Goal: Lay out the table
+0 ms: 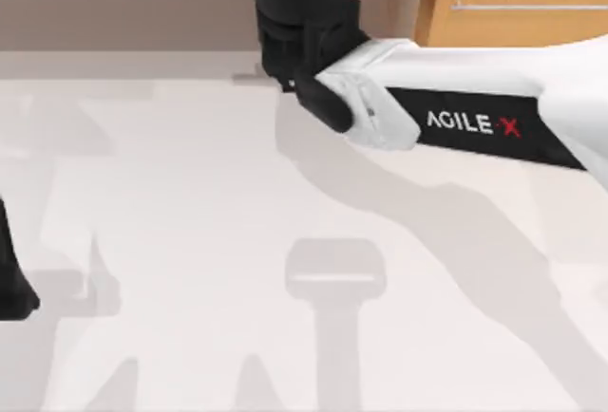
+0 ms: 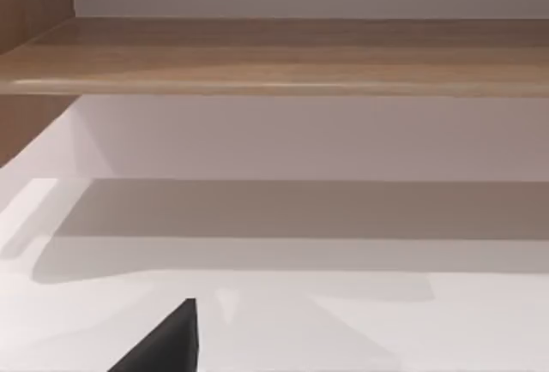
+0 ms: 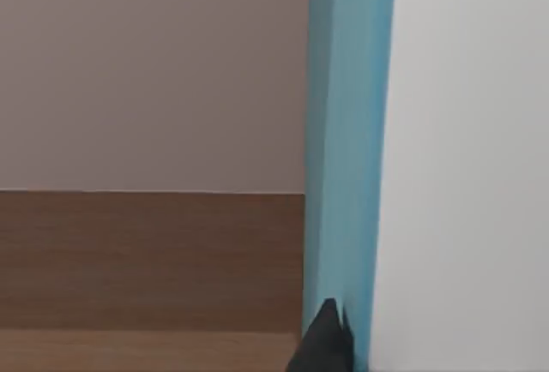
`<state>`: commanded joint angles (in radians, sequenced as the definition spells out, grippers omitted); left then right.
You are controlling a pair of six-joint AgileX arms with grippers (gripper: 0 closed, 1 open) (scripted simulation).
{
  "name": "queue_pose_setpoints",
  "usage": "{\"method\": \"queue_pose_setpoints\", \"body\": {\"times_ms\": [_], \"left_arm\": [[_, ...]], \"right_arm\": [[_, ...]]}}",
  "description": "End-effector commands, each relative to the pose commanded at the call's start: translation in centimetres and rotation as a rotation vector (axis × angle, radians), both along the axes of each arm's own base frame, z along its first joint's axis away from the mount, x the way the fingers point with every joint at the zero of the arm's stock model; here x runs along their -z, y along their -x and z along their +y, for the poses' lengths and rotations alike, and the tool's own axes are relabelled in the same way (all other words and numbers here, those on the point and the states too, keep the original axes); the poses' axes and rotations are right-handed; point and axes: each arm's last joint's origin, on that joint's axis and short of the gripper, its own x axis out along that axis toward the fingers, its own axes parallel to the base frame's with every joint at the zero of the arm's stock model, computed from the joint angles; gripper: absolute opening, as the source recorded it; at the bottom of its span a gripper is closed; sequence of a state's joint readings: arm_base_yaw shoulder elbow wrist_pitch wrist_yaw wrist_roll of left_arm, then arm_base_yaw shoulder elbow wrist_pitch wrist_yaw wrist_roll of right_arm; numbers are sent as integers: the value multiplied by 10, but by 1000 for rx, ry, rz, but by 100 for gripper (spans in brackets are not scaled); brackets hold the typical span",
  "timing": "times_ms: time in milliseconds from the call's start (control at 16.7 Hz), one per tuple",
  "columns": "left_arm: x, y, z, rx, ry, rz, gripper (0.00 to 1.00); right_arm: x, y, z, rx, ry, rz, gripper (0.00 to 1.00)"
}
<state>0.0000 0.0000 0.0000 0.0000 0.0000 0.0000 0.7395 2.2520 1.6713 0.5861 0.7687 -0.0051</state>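
**Right arm reaches for the shelf, table still bare**

The right gripper [image 1: 285, 70] stretches across the off-white table [image 1: 190, 241] to the brown shelf [image 1: 123, 4] at its far edge, apparently fetching something. Its wrist camera finds a blue upright panel [image 3: 347, 132] against a fingertip; whether the claw grips cannot be told. The left gripper [image 1: 11, 284] waits at the table's left edge.

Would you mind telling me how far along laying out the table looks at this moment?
Nothing looks laid out yet: the table carries only shadows. In hand: the right arm reaches across to the brown shelf at the back, and its wrist view shows a blue upright edge close against a dark fingertip; what it belongs to I cannot tell. The left arm sits at the table's left edge. Placing anything remains.
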Motion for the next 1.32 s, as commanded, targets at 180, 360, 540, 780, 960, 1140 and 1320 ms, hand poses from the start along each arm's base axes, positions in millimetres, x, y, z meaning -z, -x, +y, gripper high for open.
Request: {"method": "queue_pose_setpoints", "body": {"times_ms": [180, 360, 540, 780, 960, 1140, 1320], "left_arm": [[0, 0, 0, 0, 0, 0, 100], [0, 0, 0, 0, 0, 0, 100], [0, 0, 0, 0, 0, 0, 100], [0, 0, 0, 0, 0, 0, 100], [0, 0, 0, 0, 0, 0, 100], [0, 0, 0, 0, 0, 0, 100], [0, 0, 0, 0, 0, 0, 100]], "right_arm": [[2, -3, -2, 3, 1, 3, 0], [-2, 1, 3, -19, 3, -1, 0], [-7, 21, 25, -127, 23, -4, 0], [-15, 59, 64, -351, 42, -17, 0], [-50, 79, 77, -496, -12, -86, 0], [-104, 78, 60, -568, -104, -198, 0], [-160, 55, 12, -555, -191, -324, 0]]}}
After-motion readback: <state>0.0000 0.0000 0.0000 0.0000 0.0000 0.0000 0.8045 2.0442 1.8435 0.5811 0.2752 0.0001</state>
